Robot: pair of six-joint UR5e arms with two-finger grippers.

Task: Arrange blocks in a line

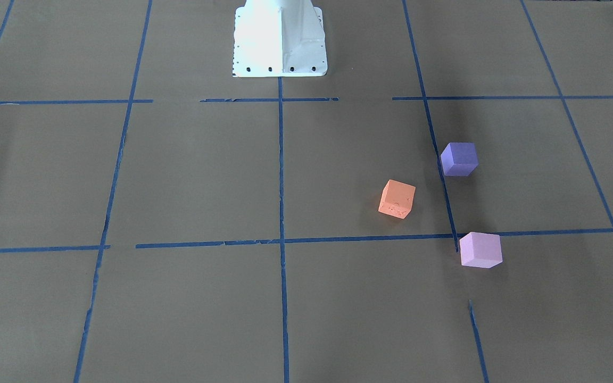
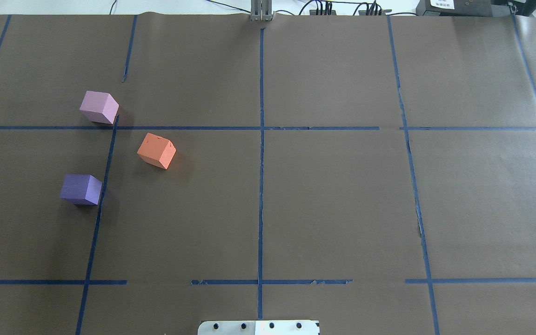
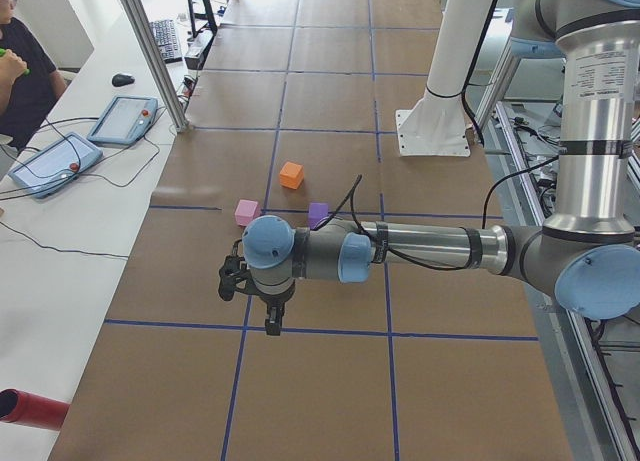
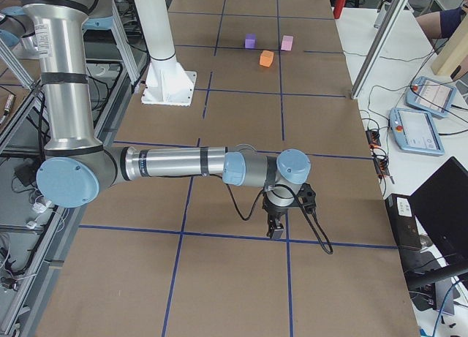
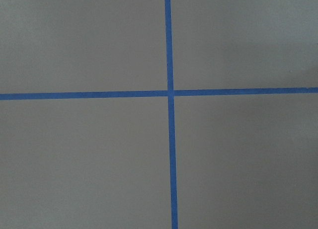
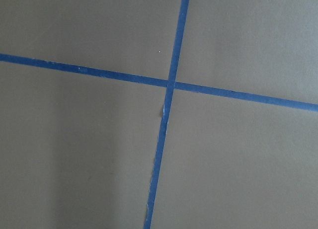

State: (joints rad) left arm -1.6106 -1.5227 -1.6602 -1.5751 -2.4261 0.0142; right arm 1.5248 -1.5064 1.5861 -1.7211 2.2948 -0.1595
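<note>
Three lie unaligned, none lined up yet: violet-blue foam cube [image 2: 81, 189] and pink-lilac foam cube [image 2: 99, 107] near the dented orange foam cube [image 2: 156, 150]; whether left gripper [image 3: 271, 325] or right gripper [image 4: 276, 230] is closed cannot be told.

You get soft, even light in all views. At the top centre of the front-facing view the white robot base [image 1: 279, 40] is overexposed. In the overhead view the orange block [image 2: 156, 150] throws a short, faint shadow to its right. Both wrist views look slightly soft.
</note>
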